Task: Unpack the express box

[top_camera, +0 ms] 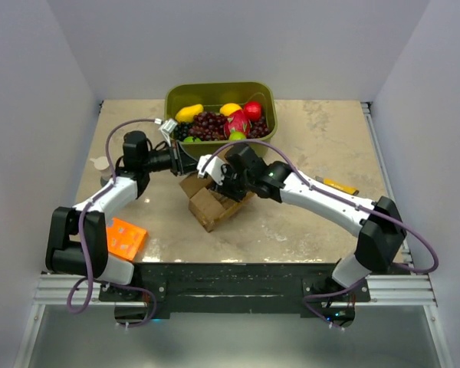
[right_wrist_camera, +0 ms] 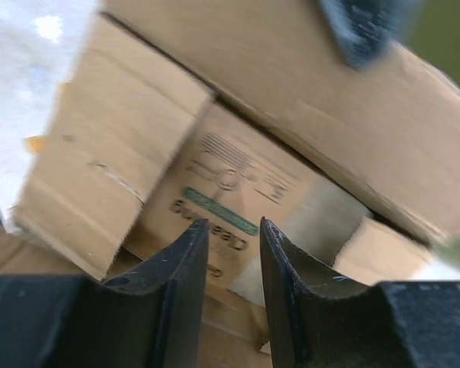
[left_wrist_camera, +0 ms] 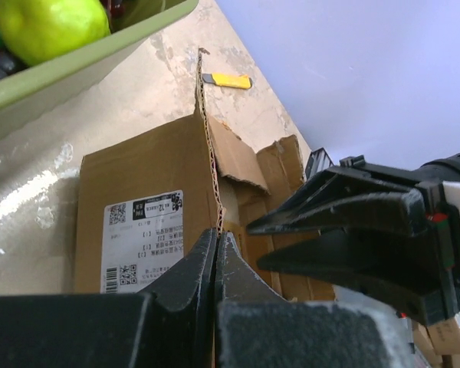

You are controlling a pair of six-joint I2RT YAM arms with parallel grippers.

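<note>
Probably light and stiff, the brown cardboard express box [left_wrist_camera: 130,176] suits a flap grip: the left hand [left_wrist_camera: 217,234], at its 11 o'clock, pinches one upright flap [left_wrist_camera: 208,153]; the right hand [right_wrist_camera: 234,226], at 1 o'clock, hovers slightly open, empty.

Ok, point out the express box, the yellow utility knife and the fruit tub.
express box [left_wrist_camera: 134,172]: left wrist view, labelled side.
yellow utility knife [left_wrist_camera: 228,80]: left wrist view, its body.
fruit tub [top_camera: 215,86]: top external view, far rim.

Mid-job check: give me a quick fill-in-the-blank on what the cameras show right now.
1. The left gripper is shut on a ___ of the cardboard box.
2. The fruit sits in a ___ tub behind the box.
3. The yellow knife lies on the ___ arm's side of the table.
Missing words: flap; green; right.
</note>
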